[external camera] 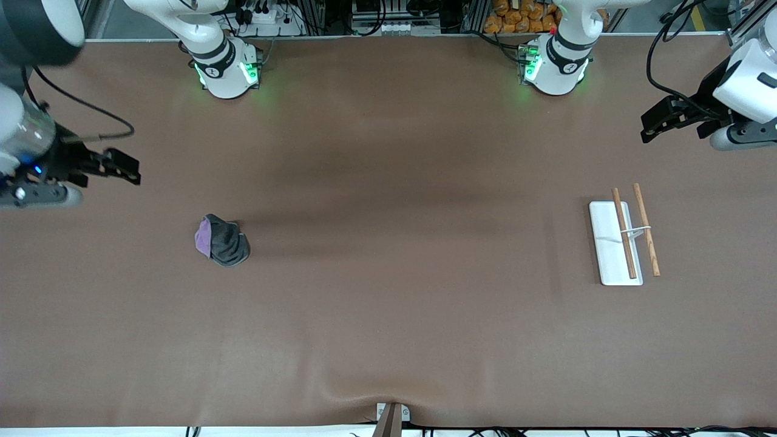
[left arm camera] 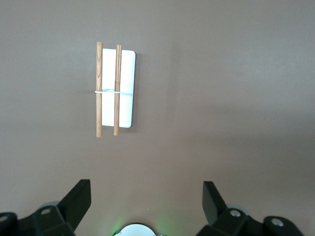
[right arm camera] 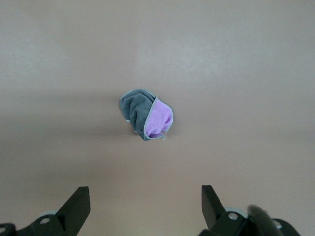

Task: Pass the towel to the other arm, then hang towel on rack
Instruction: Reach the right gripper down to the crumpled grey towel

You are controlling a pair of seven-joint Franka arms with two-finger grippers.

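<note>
Rack [external camera: 614,244] sits about mid-depth, by the left arm's end of the table, rods running near-to-far. Towel [external camera: 222,240] is bunched up toward the right arm's end, so the right gripper [external camera: 124,170], wide open and empty above that end edge, is nearer. Left gripper [external camera: 658,124] waits open, empty.

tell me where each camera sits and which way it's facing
Front view: high across the brown table, facing both arm bases; shows left tool and right tool, both open, only the left waiting.
Left wrist view: on the left arm, looking down at the white-based rack with two wooden rods; own fingertips show.
Right wrist view: looks down at the crumpled grey-and-lilac towel.
Front view shares both things.
</note>
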